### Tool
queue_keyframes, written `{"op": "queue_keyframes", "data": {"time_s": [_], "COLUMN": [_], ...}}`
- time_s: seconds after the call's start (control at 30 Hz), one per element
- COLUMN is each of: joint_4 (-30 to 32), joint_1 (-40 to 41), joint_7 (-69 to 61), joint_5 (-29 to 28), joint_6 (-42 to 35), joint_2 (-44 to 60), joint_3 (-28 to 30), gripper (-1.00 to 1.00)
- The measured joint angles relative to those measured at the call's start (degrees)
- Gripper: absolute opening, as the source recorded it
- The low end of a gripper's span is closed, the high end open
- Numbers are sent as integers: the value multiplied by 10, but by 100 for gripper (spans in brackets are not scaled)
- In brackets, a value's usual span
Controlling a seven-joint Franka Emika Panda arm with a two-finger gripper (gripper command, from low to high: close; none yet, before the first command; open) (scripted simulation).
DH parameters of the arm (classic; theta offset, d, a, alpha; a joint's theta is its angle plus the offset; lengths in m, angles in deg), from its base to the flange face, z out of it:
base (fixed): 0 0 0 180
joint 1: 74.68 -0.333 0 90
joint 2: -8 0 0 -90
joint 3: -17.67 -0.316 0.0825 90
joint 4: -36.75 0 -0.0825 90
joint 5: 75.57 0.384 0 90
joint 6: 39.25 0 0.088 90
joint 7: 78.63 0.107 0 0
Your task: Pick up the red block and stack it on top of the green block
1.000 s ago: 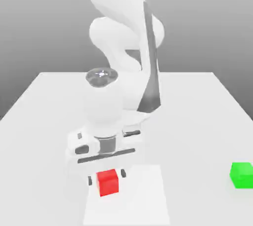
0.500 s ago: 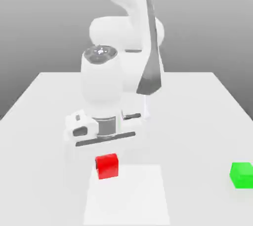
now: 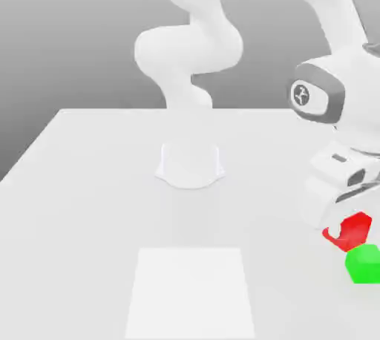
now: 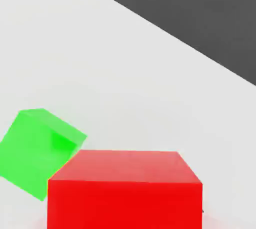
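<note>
gripper [image 3: 347, 236]: closed on the red block [image 3: 350, 230], carried clear of the table [image 3: 111, 182] | green block [image 3: 364, 264]: resting on the table, just below the red block and offset toward the exterior view's right | alignment above the green block incomplete

Bright, even, flat light.
The table [image 3: 89, 205] shows almost no shadow or glare; edges look slightly soft throughout.
</note>
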Motion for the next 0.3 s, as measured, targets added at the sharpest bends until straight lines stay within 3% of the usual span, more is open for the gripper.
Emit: {"op": "queue_keyframes", "data": {"time_s": [0.17,0.2,0.3], "joint_4": [-10,-11,-11], "joint_1": [-25,-29,-29], "joint_7": [45,51,51], "joint_5": [-45,-53,-53], "joint_6": [65,77,77], "joint_2": [77,90,90], "joint_3": [18,23,23], "gripper": [-100,100,100]}}
